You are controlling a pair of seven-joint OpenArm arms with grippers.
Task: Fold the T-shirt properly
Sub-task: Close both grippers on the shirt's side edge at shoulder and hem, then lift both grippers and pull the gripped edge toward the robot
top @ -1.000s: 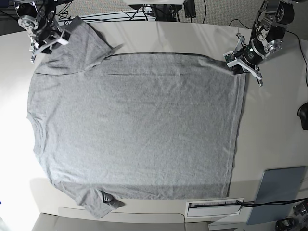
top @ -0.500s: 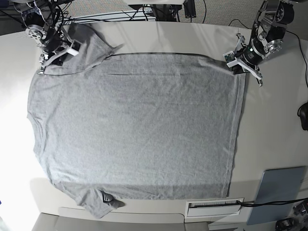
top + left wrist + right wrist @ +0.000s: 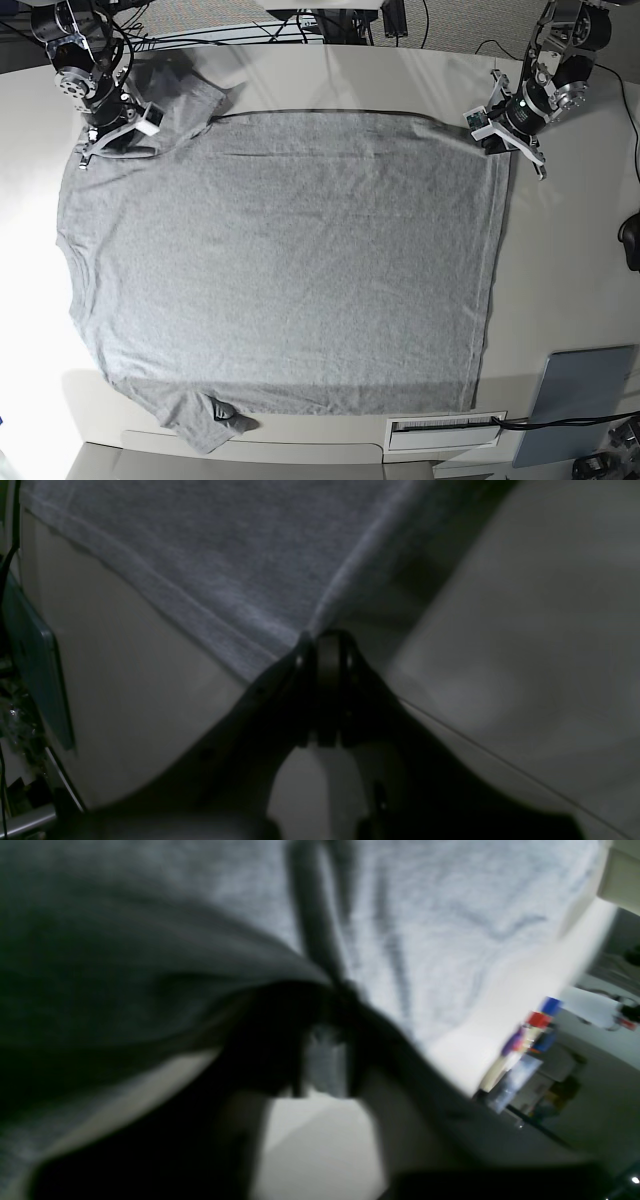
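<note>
Between our two grippers, the large heather-grey cotton T-shirt (image 3: pixel 280 260) lies flat on the pale table (image 3: pixel 570 260), soft and faintly creased. Our left gripper (image 3: pixel 322 645) clenches its hem corner; our right gripper (image 3: pixel 325 1040) closes on bunched sleeve fabric.

The right gripper (image 3: pixel 327 1060), its dark jaws closing on a bunched fold of the grey T-shirt (image 3: pixel 425 930), blurs above the pale table (image 3: pixel 315 1150), colourful clutter beyond.
</note>
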